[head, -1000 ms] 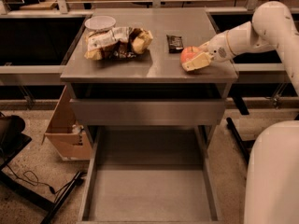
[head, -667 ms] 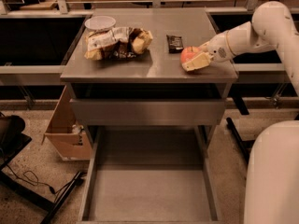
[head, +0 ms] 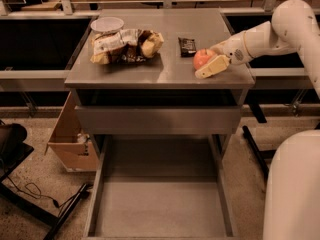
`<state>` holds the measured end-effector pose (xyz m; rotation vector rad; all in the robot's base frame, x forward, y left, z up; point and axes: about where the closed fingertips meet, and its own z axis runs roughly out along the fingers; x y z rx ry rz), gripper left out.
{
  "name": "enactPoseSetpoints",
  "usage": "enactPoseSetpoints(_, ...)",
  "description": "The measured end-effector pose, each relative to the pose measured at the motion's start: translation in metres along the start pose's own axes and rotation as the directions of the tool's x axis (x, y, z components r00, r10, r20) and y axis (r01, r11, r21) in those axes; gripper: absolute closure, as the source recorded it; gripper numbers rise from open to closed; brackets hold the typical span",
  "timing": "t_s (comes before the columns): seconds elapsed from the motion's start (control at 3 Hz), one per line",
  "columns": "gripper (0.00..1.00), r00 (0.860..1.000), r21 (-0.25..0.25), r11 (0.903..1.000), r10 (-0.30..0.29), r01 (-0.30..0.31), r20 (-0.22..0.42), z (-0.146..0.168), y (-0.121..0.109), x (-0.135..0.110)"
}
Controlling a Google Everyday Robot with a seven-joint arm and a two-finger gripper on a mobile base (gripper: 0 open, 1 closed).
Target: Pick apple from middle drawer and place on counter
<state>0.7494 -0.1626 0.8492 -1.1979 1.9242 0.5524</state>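
Observation:
The red-orange apple (head: 201, 58) sits at the right side of the grey counter (head: 165, 71), near its front edge. My gripper (head: 212, 58) reaches in from the right on the white arm. Its cream fingers (head: 212, 67) stand on either side of the apple and are wide open. The apple looks to rest on the counter top. The middle drawer (head: 160, 209) is pulled out low in front of the cabinet, and its flat floor is bare.
Tan and white snack bags (head: 125, 46) and a white bowl (head: 107, 24) lie at the counter's left, a dark packet (head: 187, 46) just left of the apple. A cardboard box (head: 70, 141) stands left of the cabinet. My white body (head: 295, 184) fills the lower right.

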Motion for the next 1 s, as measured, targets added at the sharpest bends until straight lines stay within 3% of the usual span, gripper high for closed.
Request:
enactPoseSetpoints(0.33,0.0,0.998,0.068,0.9959,-0.06,0.06,-0.008,-0.038,0.003,-0.004)
enactPoseSetpoints(0.67,0.0,0.988,0.236,0.9596,-0.147,0.153,-0.04,-0.119,0.022,-0.015)
enactPoseSetpoints(1.0,0.0,0.974,0.341,0.9153,-0.227,0.214,-0.003,-0.161,0.051,-0.012)
